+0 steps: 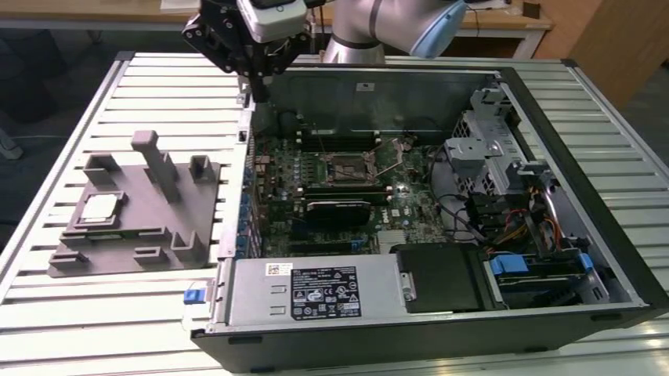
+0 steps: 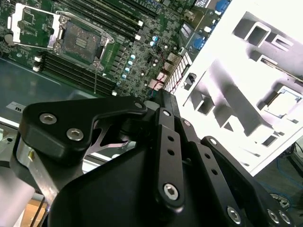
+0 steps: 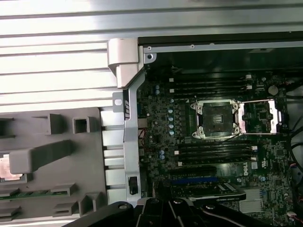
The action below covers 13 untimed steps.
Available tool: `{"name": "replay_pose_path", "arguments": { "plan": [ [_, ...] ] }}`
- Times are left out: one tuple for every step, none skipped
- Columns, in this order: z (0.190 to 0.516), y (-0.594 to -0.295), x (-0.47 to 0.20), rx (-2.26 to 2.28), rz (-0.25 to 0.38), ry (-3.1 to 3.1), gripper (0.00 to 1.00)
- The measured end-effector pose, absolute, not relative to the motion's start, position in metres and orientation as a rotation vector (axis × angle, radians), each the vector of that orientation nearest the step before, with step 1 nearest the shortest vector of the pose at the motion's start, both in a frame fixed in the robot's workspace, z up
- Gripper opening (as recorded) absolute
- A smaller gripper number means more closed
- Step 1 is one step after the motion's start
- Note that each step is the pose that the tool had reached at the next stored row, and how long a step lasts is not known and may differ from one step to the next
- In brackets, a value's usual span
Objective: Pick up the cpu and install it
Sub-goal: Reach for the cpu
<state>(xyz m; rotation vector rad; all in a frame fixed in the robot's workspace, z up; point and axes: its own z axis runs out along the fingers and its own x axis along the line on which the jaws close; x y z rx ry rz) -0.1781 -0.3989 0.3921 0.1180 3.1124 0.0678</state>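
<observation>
Exterior view, one cpu [image 1: 99, 207] on one grey fixture [image 1: 157, 223], one end effector [image 1: 257, 91] closed, empty

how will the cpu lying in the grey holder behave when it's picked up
Probably stiff: the cpu looks like a flat square with a metal top. Likely light, being thin and small beside the grey holder. It lies flat in a recess, so it shouldn't roll, though its smooth top may be slippery.
</observation>
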Motion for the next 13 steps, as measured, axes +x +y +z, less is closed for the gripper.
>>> {"name": "replay_pose_path", "arguments": {
  "plan": [
    [0.392, -0.399, -0.179, 0.118, 0.068, 3.113, 0.11],
    [0.392, -0.399, -0.180, 0.118, 0.068, 3.112, 0.11],
    [0.392, -0.399, -0.181, 0.118, 0.068, 3.113, 0.11],
    [0.392, -0.399, -0.182, 0.118, 0.068, 3.113, 0.11],
    [0.392, -0.399, -0.183, 0.118, 0.068, 3.112, 0.11],
    [0.392, -0.399, -0.184, 0.118, 0.068, 3.113, 0.11],
    [0.392, -0.399, -0.186, 0.118, 0.068, 3.112, 0.11],
    [0.392, -0.399, -0.187, 0.118, 0.068, 3.112, 0.11],
    [0.392, -0.399, -0.189, 0.118, 0.068, 3.112, 0.11],
    [0.392, -0.399, -0.190, 0.118, 0.068, 3.112, 0.11],
    [0.392, -0.399, -0.191, 0.118, 0.068, 3.112, 0.11],
    [0.391, -0.399, -0.193, 0.118, 0.068, 3.112, 0.11],
    [0.391, -0.399, -0.194, 0.118, 0.068, 3.112, 0.11]
  ]
}}
